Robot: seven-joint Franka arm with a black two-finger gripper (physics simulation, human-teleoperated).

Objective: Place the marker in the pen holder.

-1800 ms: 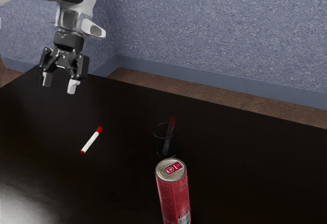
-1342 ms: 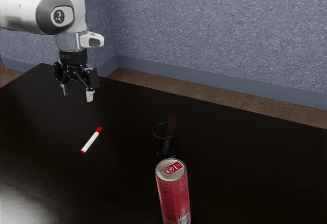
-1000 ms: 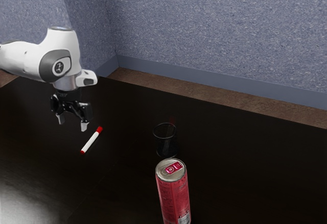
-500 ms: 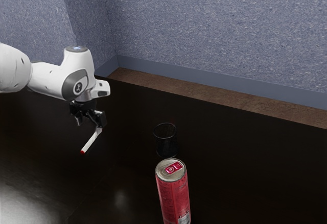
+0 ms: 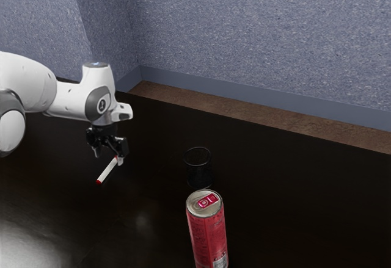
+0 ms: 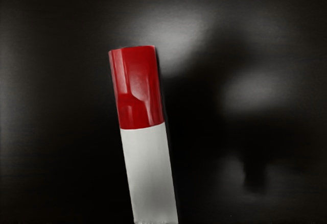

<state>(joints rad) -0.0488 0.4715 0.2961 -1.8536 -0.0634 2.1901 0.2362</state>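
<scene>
Red-capped and white-barrelled, the marker (image 5: 107,170) lies on the dark table (image 5: 275,188), well apart from the pen holder (image 5: 200,176), toward the exterior view's left. The black two-finger gripper (image 5: 108,158) is on that same side of the pen holder, low over the marker's end nearer the holder, its fingers spread wide with nothing gripped between them. A red drinks can (image 5: 208,234) stands beside the pen holder, on its side nearer the exterior camera. The marker should be light, stiff and hard to break, though its smooth, round shell may roll or slip if one finger touches first. The best hold is probably across the white barrel (image 6: 150,173), square to its length; the glossy red cap (image 6: 137,86) might pull off. It will need tipping upright before being lowered into the pen holder.
</scene>
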